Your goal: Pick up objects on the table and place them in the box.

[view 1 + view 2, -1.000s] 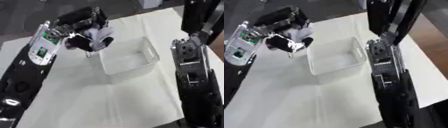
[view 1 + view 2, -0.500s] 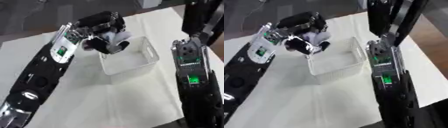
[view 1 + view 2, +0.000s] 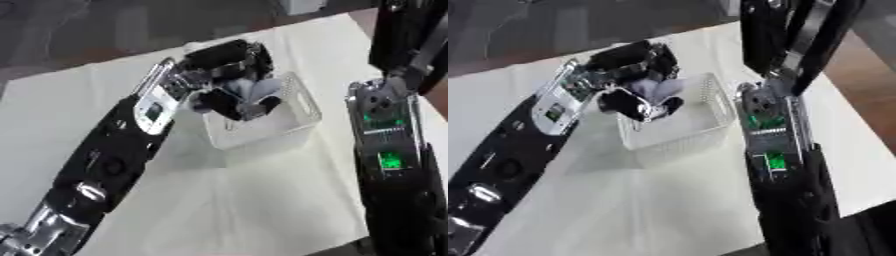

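My left hand (image 3: 229,89) hangs over the white plastic box (image 3: 297,117) near the middle of the table, fingers curled round a pale, whitish object (image 3: 261,90) with a darker part. The object sits above the box's left half, inside its rim line. My right arm (image 3: 389,150) stands upright along the right side, close to the box's right wall; its hand is out of the pictures at the top. The box's inside looks bare where it shows.
A white cloth (image 3: 262,200) covers the table. The brown table edge (image 3: 868,95) shows at the right. A dark floor lies beyond the far edge. My left forearm (image 3: 114,165) crosses the cloth from the lower left.
My left hand has carried the pale object to the right, from beside the box's left wall to over its inside. The right arm has stayed where it was.
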### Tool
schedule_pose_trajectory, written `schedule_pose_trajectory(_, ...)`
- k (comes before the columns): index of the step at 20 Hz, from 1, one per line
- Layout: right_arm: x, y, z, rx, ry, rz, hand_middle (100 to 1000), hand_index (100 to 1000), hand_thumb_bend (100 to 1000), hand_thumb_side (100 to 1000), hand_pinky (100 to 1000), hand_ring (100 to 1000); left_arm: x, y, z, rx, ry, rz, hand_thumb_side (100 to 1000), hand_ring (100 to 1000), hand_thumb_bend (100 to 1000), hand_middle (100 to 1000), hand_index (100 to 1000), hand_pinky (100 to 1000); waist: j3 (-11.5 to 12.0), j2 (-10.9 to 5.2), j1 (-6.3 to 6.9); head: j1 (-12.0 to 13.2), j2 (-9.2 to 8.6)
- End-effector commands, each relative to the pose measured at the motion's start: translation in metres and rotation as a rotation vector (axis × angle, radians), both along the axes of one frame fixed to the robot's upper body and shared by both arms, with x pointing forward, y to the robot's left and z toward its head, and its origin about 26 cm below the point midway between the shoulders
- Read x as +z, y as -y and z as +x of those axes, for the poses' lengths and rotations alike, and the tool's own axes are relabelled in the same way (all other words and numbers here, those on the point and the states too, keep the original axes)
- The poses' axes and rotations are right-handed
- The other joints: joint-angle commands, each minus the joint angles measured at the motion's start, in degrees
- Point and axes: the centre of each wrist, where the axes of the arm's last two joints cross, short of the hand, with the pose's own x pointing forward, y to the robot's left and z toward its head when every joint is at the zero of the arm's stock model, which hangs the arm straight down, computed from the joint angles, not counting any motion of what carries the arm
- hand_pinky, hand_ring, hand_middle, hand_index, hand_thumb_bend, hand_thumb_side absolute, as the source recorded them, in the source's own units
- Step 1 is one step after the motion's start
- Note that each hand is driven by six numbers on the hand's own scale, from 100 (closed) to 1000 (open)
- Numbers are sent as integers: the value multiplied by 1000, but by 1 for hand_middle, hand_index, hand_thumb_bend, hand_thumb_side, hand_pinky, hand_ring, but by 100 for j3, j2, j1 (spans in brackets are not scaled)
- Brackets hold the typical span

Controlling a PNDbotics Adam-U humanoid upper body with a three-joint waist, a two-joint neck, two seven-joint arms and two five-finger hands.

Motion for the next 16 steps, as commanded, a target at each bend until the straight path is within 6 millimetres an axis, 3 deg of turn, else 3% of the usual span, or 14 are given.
schedule_pose_trajectory(1, 7, -2, -3, 16, 26, 6, 643, 833, 100, 855, 369, 500, 6, 2, 1, -74, 68, 62, 514, 100, 100, 100, 256, 100, -7, -69, -43, 78, -21)
schedule_pose_trajectory(10, 7, -3, -3, 18, 25, 8, 642, 833, 100, 855, 369, 500, -2, 5, 8, -70, 126, 11, 544, 100, 100, 100, 249, 100, -16, -67, -59, 170, -21)
schedule_pose_trajectory(16, 8, -4, -3, 23, 25, 13, 642, 833, 100, 856, 368, 499, -15, 18, 9, -51, 136, -49, 562, 100, 100, 100, 250, 100, -30, -46, -84, 238, -21)
